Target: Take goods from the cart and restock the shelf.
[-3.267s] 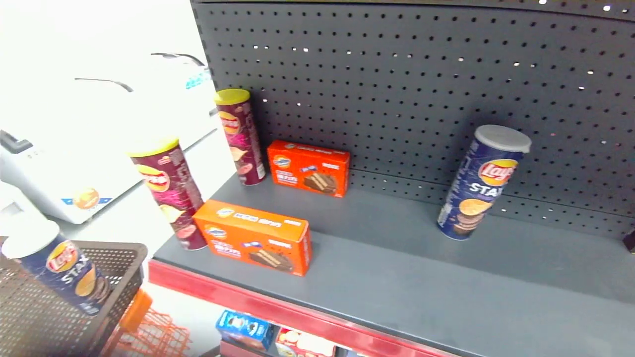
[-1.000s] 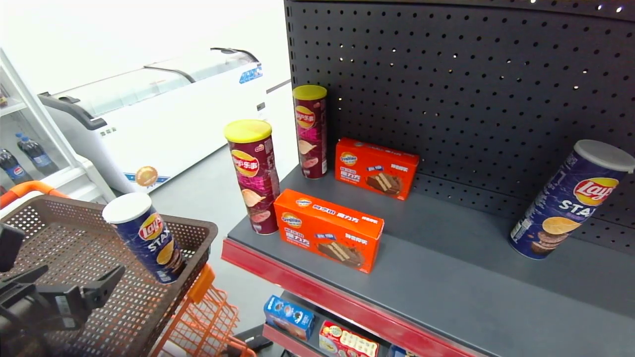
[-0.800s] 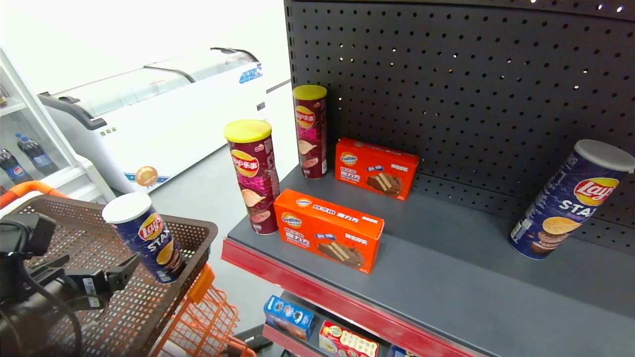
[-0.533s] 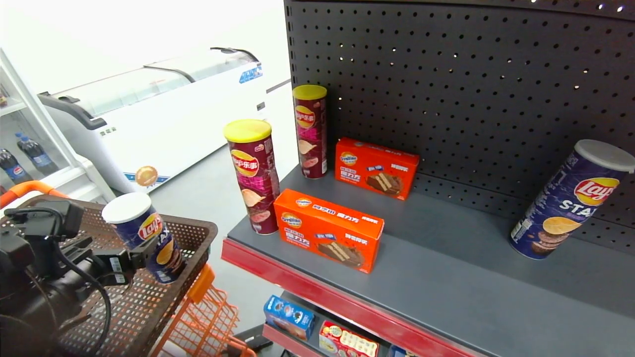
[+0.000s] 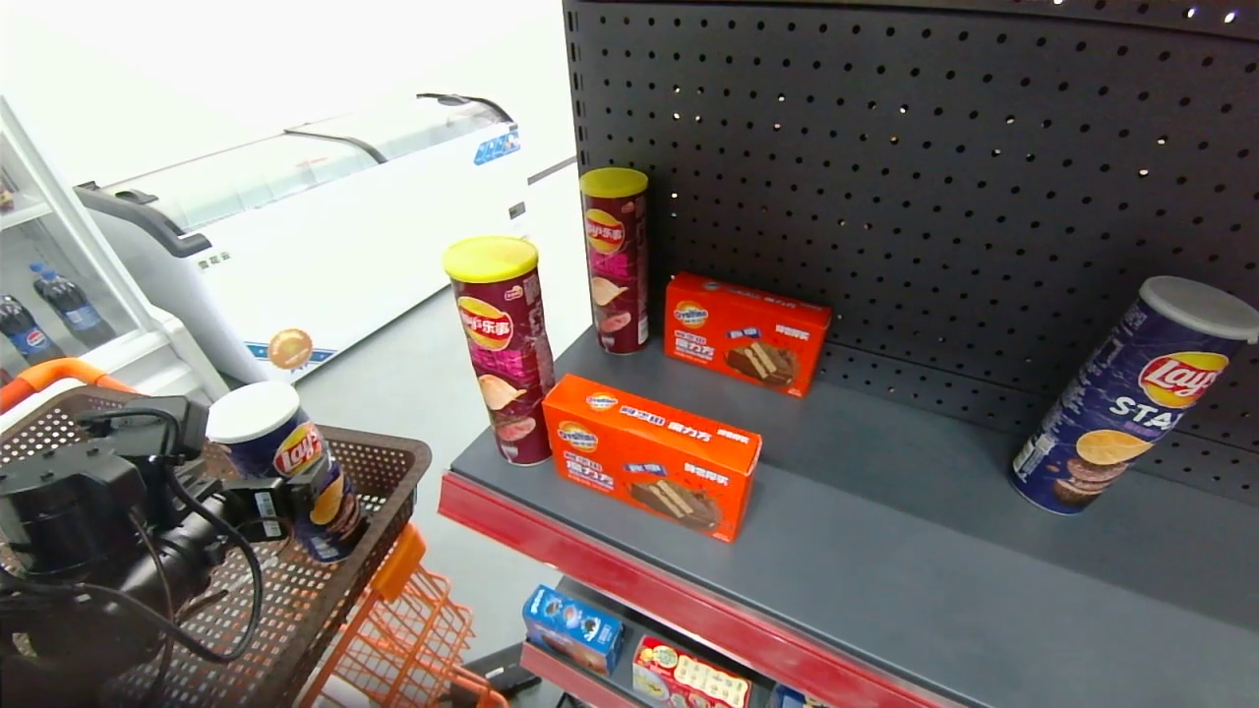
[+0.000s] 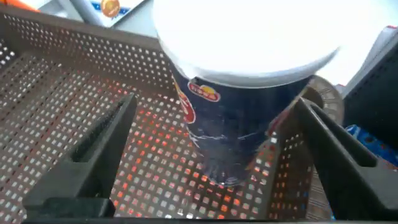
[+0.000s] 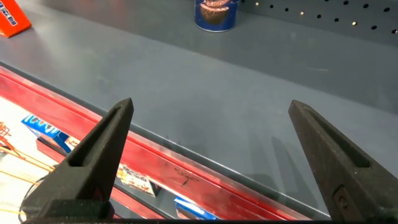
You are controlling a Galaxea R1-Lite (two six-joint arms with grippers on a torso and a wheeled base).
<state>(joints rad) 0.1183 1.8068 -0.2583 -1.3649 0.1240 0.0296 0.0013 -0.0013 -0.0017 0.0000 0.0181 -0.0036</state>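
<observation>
Left end effector (image 6: 216, 106), fingers apart, flanks the blue can (image 6: 236, 143) standing in the cart basket (image 5: 398, 462), left of the shelf (image 5: 885, 511). Right end effector (image 7: 211, 107), also apart, hangs over the shelf's near edge.

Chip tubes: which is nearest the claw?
The dark blue, white-lidded tube in the brown cart basket, straddled by the left claw; the rest stand on the grey shelf.

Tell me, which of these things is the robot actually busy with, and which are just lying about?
In the job:
blue can in the cart; cart basket; left gripper, open on either side of that can; grey shelf; shelved blue can, red cans and orange boxes.

Just about:
white freezer; drinks bottles; packets on the lower shelf.
</observation>
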